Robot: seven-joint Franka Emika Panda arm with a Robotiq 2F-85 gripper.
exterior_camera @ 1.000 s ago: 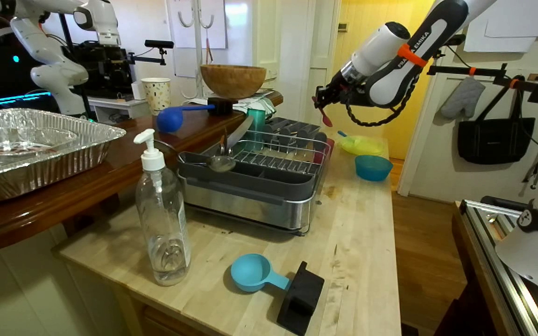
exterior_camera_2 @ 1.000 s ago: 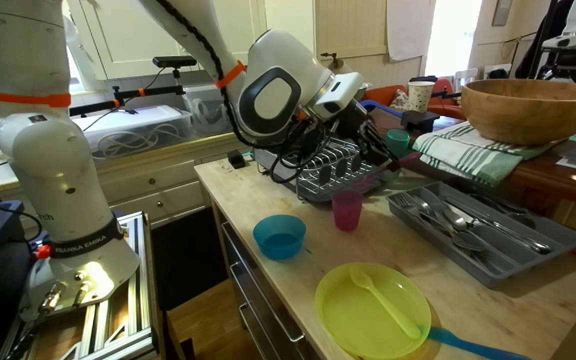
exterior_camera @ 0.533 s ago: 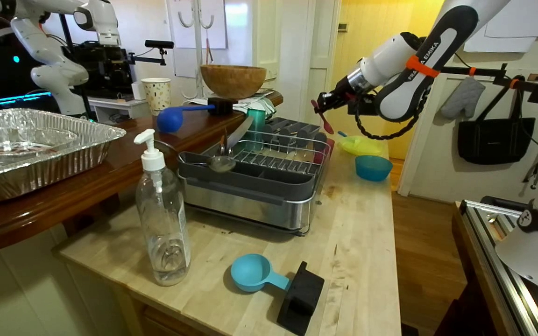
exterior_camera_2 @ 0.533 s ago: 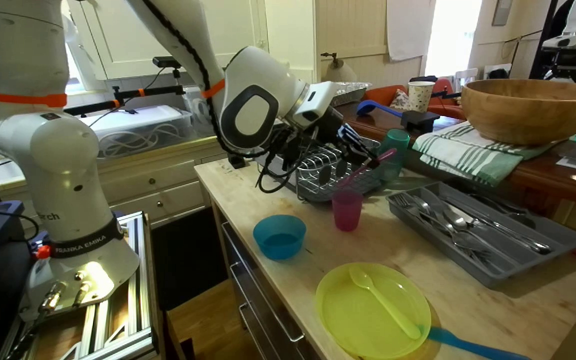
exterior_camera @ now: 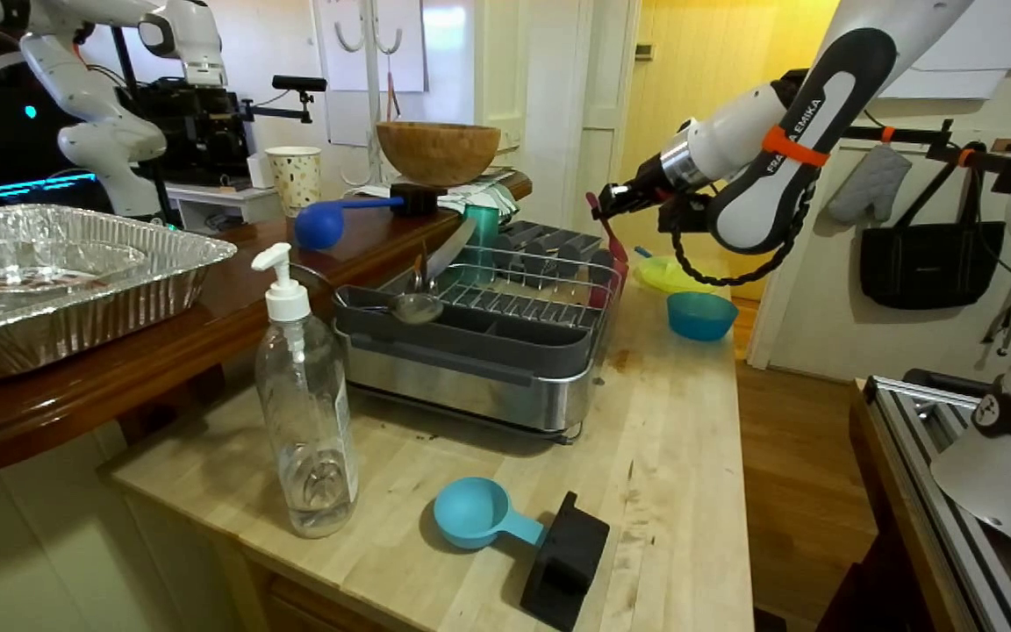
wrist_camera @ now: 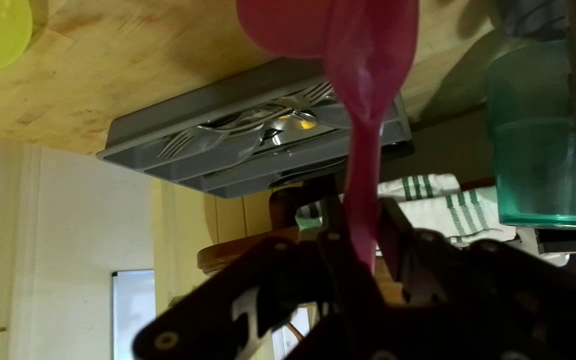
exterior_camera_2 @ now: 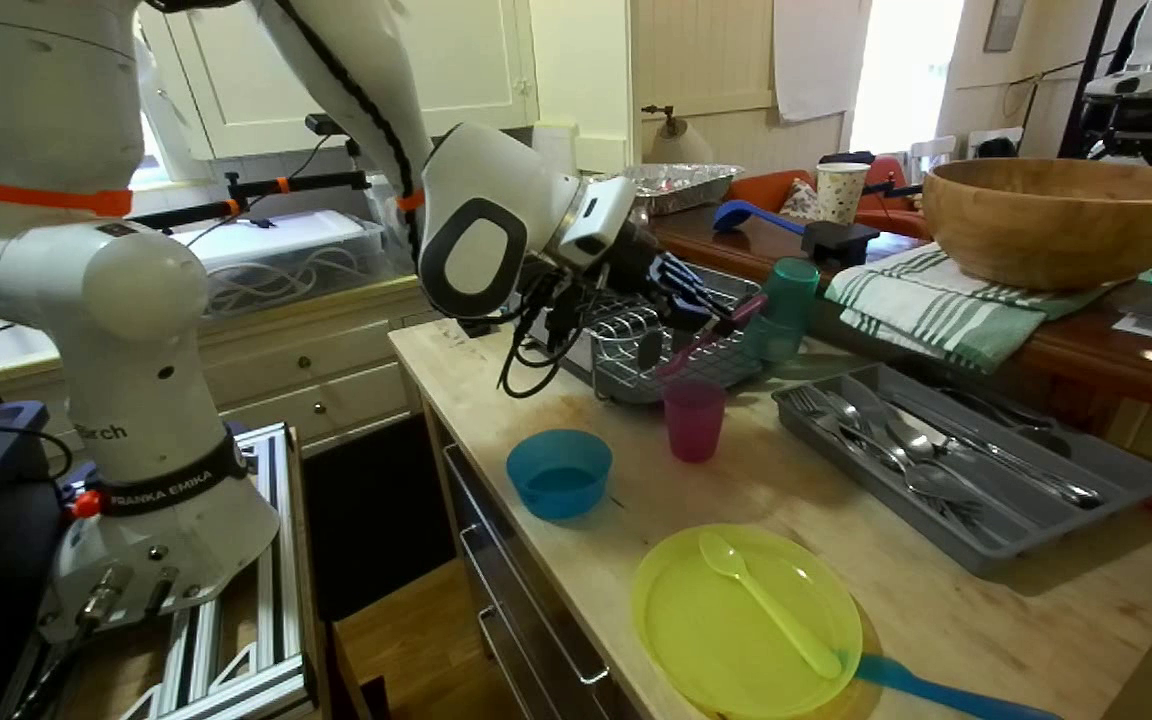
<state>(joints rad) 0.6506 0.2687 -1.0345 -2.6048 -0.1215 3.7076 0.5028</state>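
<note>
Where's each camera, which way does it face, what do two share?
In an exterior view: near the pump bottle, facing along the table; arm, gripper, base show.
In an exterior view: near the yellow plate, facing back toward the dish rack; same parts show.
Wrist view: on the wrist, upside down, facing along the red spoon to the cutlery tray; fingers show.
Both exterior views share the dish rack and blue bowl.

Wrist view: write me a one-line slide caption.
End effector gripping a reddish-pink spoon by its handle, with a gray cutlery tray and green cup beyond.
</note>
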